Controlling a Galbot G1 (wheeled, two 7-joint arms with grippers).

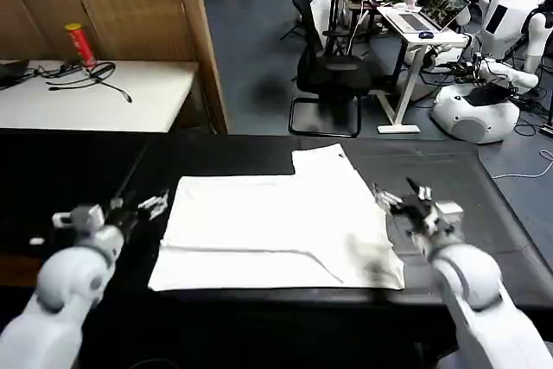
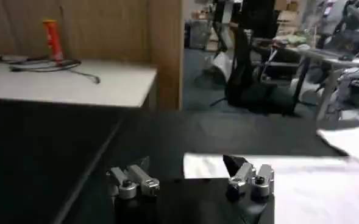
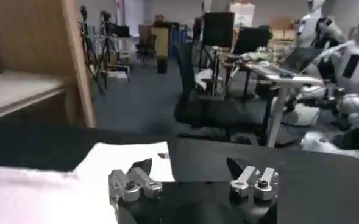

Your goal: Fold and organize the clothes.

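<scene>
Head view, folded T-shirt (image 1: 276, 231) between open grippers

T-shirt (image 1: 276, 226): soft white cotton cloth, matt.
Table (image 1: 78, 170): matt black cloth cover.
My fingers (image 2: 130, 182): dull silvery metal.

Robotics lab: humanoid robots (image 1: 510, 6), desks (image 1: 423, 36).

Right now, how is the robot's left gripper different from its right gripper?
The left gripper hangs off the white T-shirt's left edge, over the black table cloth; the right gripper hangs off the shirt's right edge. In the wrist views, each has one finger nearest the shirt. Both are open, holding nothing.
</scene>
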